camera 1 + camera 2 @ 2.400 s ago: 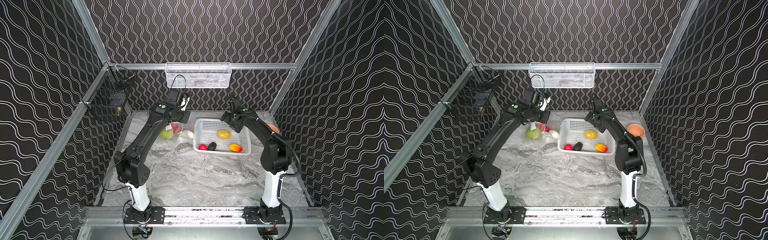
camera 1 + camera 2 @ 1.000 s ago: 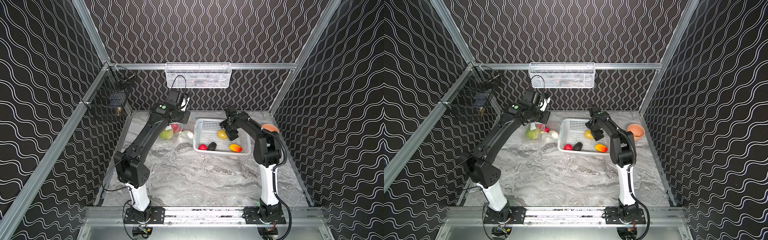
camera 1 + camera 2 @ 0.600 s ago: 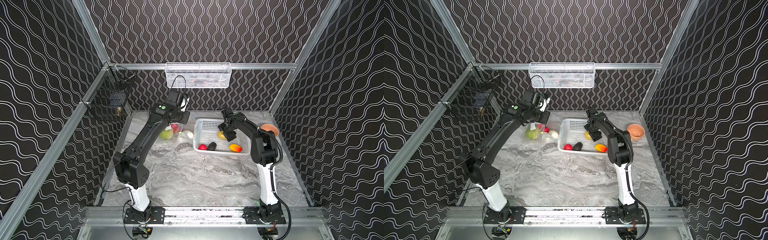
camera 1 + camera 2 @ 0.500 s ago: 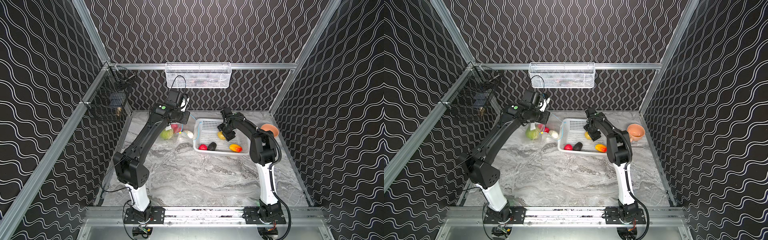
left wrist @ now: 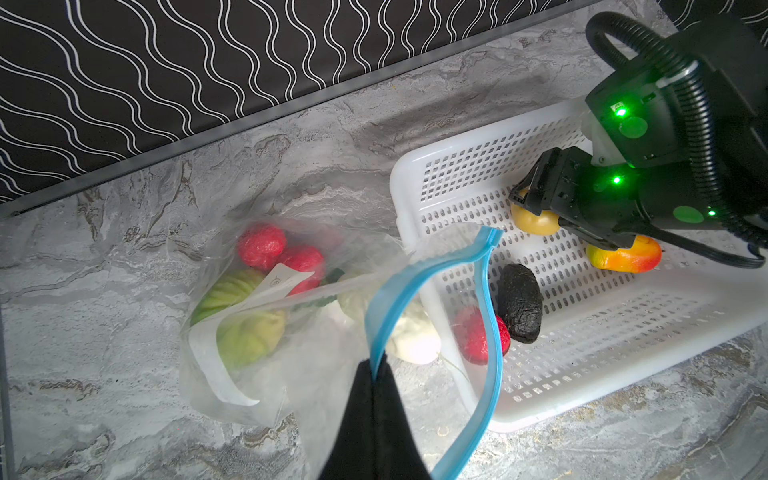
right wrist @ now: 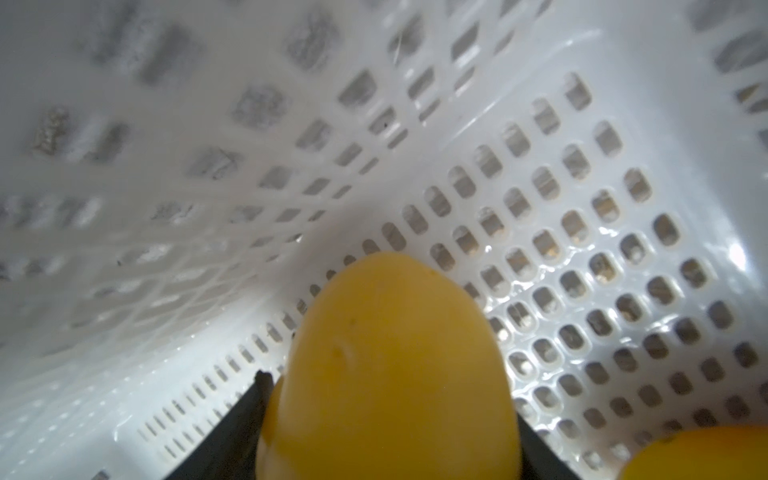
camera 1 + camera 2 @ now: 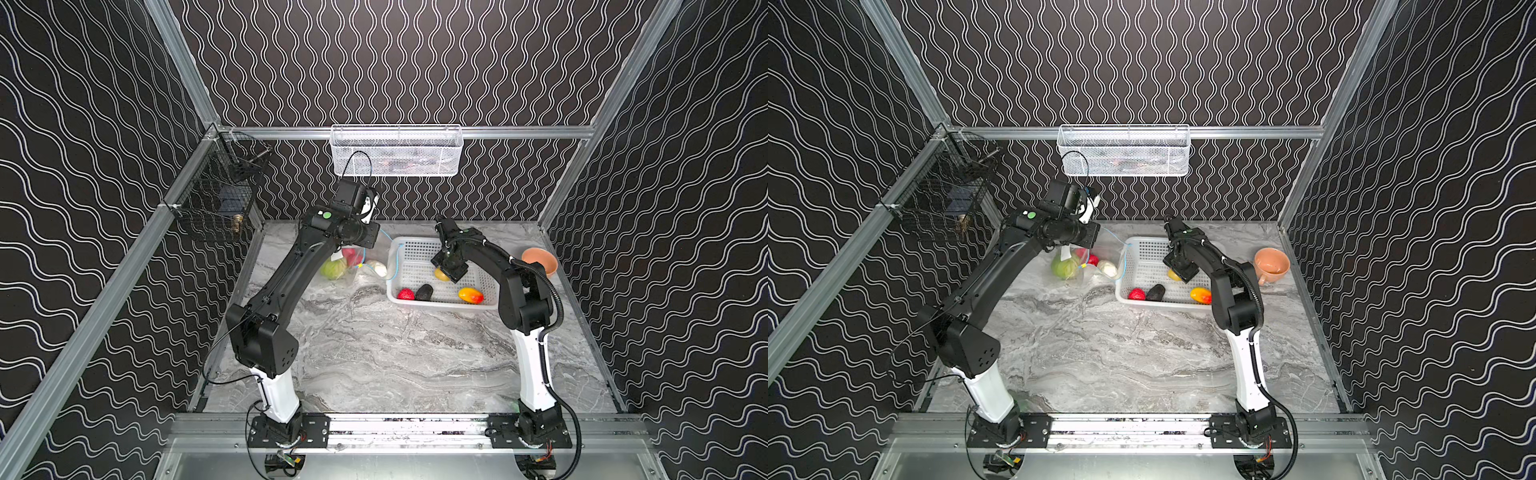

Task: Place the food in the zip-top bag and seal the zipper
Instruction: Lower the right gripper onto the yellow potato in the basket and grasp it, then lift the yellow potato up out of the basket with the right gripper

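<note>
Across the marble tabletop [image 7: 374, 353], the right gripper [image 7: 444, 271] has dropped into the basket [image 7: 442, 304], jaws narrowing around the lemon [image 6: 390, 374], grip uncertain, while the left gripper [image 5: 375, 368] stays clamped on the zip-top bag [image 5: 291, 374]'s zipper [image 5: 487, 243].

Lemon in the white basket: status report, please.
Left gripper shut on zipper, holding bag mouth open. Right gripper straddles lemon in basket; grip unconfirmed. Strawberry, avocado, mango also in basket. Nothing blocking.

Robot lab cell — aluminium frame [image 7: 519, 132], wave-patterned walls [image 7: 415, 62]
</note>
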